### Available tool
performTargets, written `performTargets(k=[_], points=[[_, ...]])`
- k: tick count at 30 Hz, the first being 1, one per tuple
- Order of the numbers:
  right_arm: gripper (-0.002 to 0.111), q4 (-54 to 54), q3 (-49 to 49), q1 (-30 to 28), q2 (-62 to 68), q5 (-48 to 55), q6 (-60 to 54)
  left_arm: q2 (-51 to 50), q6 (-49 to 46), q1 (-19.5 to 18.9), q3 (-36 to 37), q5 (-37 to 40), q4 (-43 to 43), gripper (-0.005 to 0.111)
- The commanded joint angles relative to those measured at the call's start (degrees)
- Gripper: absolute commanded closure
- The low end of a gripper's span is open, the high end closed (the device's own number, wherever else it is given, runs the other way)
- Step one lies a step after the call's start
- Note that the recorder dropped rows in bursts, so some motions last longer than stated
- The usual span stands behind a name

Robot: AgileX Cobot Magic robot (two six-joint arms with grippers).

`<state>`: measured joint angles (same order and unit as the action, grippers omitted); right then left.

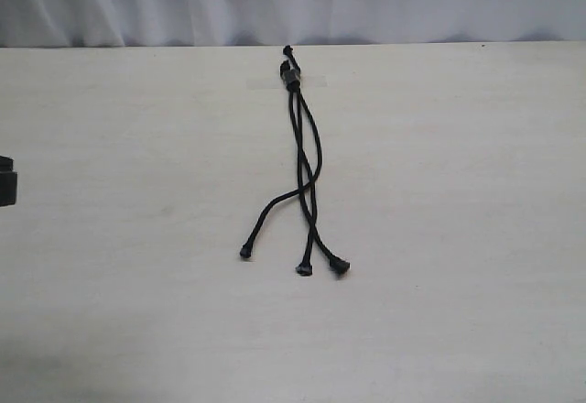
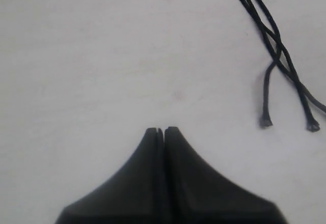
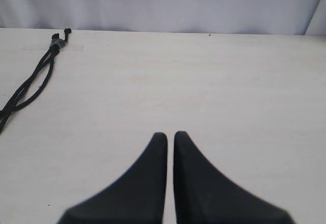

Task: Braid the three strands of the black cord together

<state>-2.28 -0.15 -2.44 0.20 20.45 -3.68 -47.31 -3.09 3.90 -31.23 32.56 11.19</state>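
The black cord (image 1: 303, 147) lies on the pale table, its bound end (image 1: 291, 75) near the far edge. The three strands cross loosely once or twice, then fan out toward the near side; their knobby tips rest at the left (image 1: 245, 252), middle (image 1: 304, 269) and right (image 1: 340, 266). In the left wrist view my left gripper (image 2: 162, 130) is shut and empty, well apart from the strands (image 2: 270, 35) and two tips (image 2: 265, 122). My right gripper (image 3: 170, 135) is shut with only a thin slit and holds nothing; the cord (image 3: 35, 79) lies far off to its side.
A white curtain (image 1: 293, 0) hangs behind the table's far edge. A dark block (image 1: 5, 181) shows at the left border of the exterior view. A small patch of clear tape (image 1: 313, 81) seems to sit by the bound end.
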Motion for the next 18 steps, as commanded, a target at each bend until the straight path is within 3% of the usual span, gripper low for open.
performTargets(k=[1, 5, 11, 18], points=[[0.104, 0.13, 0.15, -0.09, -0.2, -0.82, -0.15, 13.22, -0.36, -3.52, 8.98, -8.96, -3.87, 0.107], [0.104, 0.13, 0.15, -0.09, -0.2, -0.82, -0.15, 26.93, -0.17, -7.7, 17.92, -14.7, -4.83, 0.107], [0.104, 0.13, 0.15, -0.09, -0.2, -0.82, -0.15, 44.33, -0.17, -8.19, 27.86, -16.72, -11.61, 0.107], [0.104, 0.15, 0.15, -0.09, -0.2, -0.93, -0.15, 47.31, -0.17, -8.19, 31.23, -15.81, -14.99, 0.107]])
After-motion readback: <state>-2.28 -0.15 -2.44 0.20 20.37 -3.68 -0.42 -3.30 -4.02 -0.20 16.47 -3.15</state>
